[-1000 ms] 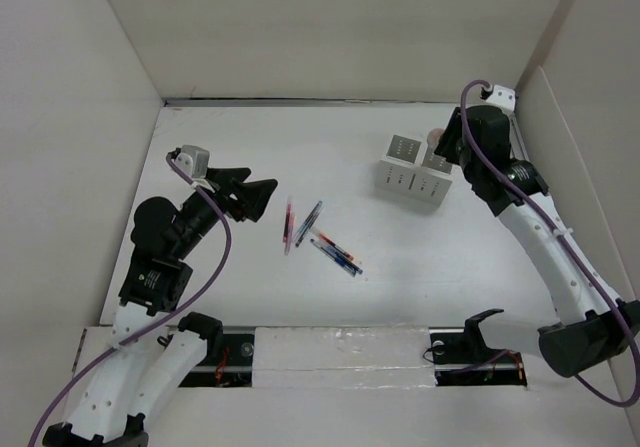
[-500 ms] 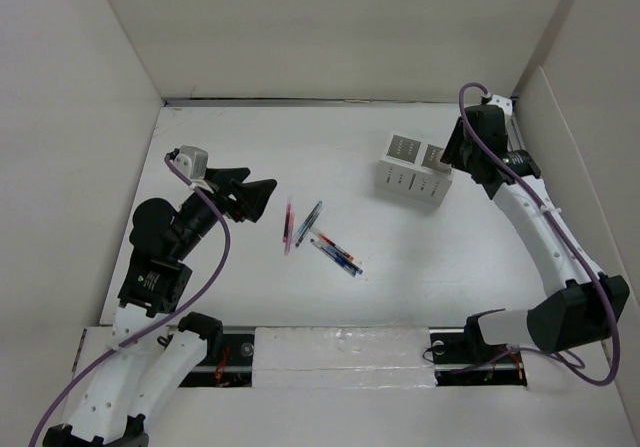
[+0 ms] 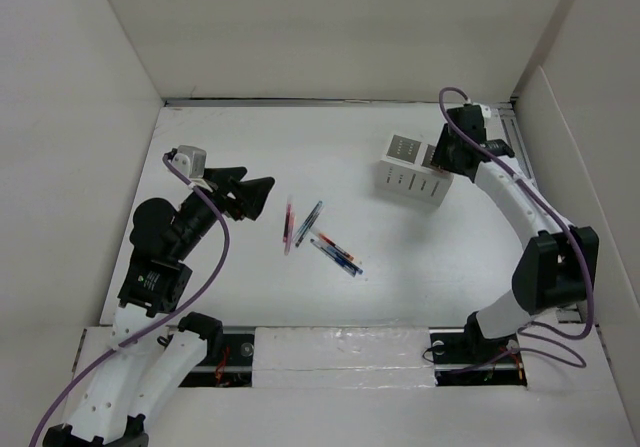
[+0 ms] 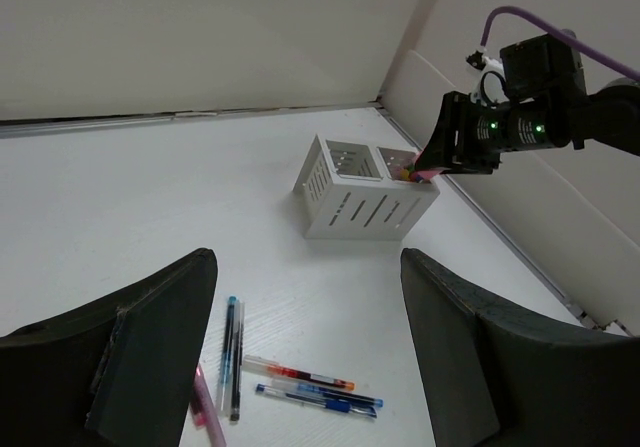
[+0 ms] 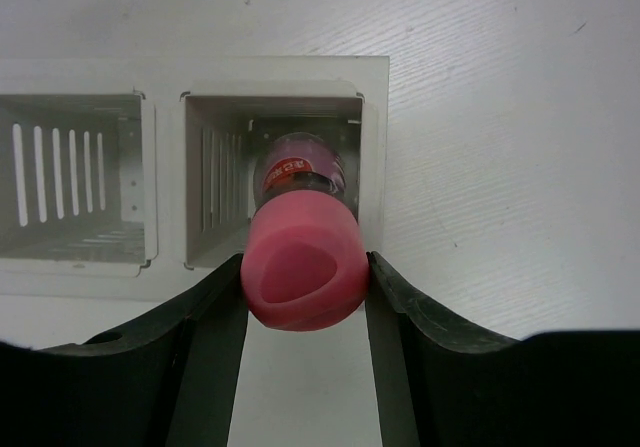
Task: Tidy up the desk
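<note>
The white desk (image 3: 250, 147) carries a small white two-compartment organizer box (image 3: 412, 177) at the back right. My right gripper (image 5: 305, 267) is shut on a pink-capped tube (image 5: 300, 257), held upright over the box's right compartment (image 5: 220, 177), its lower end pointing into the opening. The left compartment (image 5: 70, 182) looks empty. Several pens (image 3: 335, 252) and a pink pen (image 3: 288, 225) lie loose mid-desk; they also show in the left wrist view (image 4: 310, 387). My left gripper (image 3: 262, 195) is open and empty, hovering just left of the pens.
White walls (image 3: 330, 37) enclose the desk on three sides. A metal rail (image 3: 350, 342) runs along the far edge. The right arm (image 3: 520, 207) arcs along the right wall. The box also shows in the left wrist view (image 4: 360, 202).
My right arm has moved down and turned its wrist, bringing the pink-capped tube over the box's right compartment. The left arm and the pens have not moved.
</note>
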Tool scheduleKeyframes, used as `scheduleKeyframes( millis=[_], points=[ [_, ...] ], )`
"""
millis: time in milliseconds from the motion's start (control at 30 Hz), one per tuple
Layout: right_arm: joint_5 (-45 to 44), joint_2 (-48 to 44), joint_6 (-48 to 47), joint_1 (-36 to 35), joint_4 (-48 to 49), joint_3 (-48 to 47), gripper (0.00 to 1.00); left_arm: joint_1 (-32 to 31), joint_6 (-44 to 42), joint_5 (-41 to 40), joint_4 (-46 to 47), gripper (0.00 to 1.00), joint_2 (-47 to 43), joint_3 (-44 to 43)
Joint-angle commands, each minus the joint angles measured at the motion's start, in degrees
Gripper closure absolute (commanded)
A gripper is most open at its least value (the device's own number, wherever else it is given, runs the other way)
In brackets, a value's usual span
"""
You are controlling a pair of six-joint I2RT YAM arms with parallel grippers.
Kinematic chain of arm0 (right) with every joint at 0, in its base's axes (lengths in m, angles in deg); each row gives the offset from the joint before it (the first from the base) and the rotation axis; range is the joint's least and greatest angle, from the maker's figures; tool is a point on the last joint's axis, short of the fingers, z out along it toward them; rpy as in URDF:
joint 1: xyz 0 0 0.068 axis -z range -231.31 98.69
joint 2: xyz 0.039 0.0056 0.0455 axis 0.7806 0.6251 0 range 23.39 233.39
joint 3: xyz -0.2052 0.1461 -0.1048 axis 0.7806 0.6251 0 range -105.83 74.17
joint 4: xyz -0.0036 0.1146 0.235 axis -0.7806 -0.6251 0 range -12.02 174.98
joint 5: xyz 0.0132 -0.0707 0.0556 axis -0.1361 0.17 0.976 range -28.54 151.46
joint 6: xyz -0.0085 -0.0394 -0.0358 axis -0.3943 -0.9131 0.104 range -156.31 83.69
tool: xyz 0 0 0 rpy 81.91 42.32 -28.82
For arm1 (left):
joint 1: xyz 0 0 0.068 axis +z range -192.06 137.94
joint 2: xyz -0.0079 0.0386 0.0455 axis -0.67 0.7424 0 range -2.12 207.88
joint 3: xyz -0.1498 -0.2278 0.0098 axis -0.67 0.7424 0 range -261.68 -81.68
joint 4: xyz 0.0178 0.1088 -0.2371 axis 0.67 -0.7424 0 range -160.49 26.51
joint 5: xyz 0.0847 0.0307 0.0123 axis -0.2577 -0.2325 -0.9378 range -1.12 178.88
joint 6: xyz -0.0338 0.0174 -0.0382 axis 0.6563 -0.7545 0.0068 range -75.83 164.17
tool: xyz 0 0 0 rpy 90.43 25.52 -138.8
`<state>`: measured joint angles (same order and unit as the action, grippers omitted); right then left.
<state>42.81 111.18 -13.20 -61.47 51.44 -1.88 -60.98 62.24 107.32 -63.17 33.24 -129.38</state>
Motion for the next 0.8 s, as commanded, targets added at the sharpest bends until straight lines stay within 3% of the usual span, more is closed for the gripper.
scheduleKeyframes(
  millis=[0,33,133,333,367,400,433,500,533,667,700,767],
  points=[
    [-2.17,1.42,0.70,0.22,4.18,-3.75,0.62,-0.16,-0.57,-1.30,1.09,0.30,-0.29,-0.72],
    [-2.70,1.25,0.70,0.22,4.45,-3.93,0.52,-0.16,-0.66,-1.56,1.00,0.30,-0.29,-0.81],
    [-4.11,-1.56,0.71,-0.39,6.46,-4.11,0.38,-0.16,-0.84,-2.00,0.83,0.30,-0.20,-0.90],
    [-3.85,-12.10,0.00,-5.48,12.61,-0.34,0.28,-0.16,-1.01,-2.44,0.74,0.30,-0.02,-0.81],
    [-3.85,-13.25,0.09,-6.19,13.23,0.98,0.30,-0.16,-1.01,-2.44,0.74,0.30,0.07,-0.90],
    [-2.28,-14.30,0.35,-7.07,13.50,1.86,0.54,-0.16,-1.01,-2.44,0.74,0.30,0.07,-0.90],
    [-0.70,-16.57,0.53,-9.51,15.41,2.92,0.69,-0.16,-1.01,-2.61,0.74,0.30,0.15,-0.81],
    [7.35,-18.87,0.88,-12.94,19.02,9.14,0.93,-0.16,-1.01,-2.88,0.56,0.30,-0.02,-0.81],
    [9.58,-19.67,1.40,-14.88,21.30,11.86,0.99,-0.16,-1.10,-3.05,0.56,0.31,-0.20,-0.81],
    [13.12,-19.68,5.44,-28.65,31.94,23.65,1.00,-0.16,-1.28,-3.85,0.39,0.31,-0.37,-0.90],
    [11.64,-17.93,6.84,-32.78,34.92,27.84,0.89,-0.16,-1.28,-3.76,0.39,0.31,-0.46,-0.90],
    [11.45,-16.87,6.94,-34.39,36.35,28.58,0.83,-0.16,-1.19,-3.76,0.47,0.31,-0.46,-0.73]
  ],
)
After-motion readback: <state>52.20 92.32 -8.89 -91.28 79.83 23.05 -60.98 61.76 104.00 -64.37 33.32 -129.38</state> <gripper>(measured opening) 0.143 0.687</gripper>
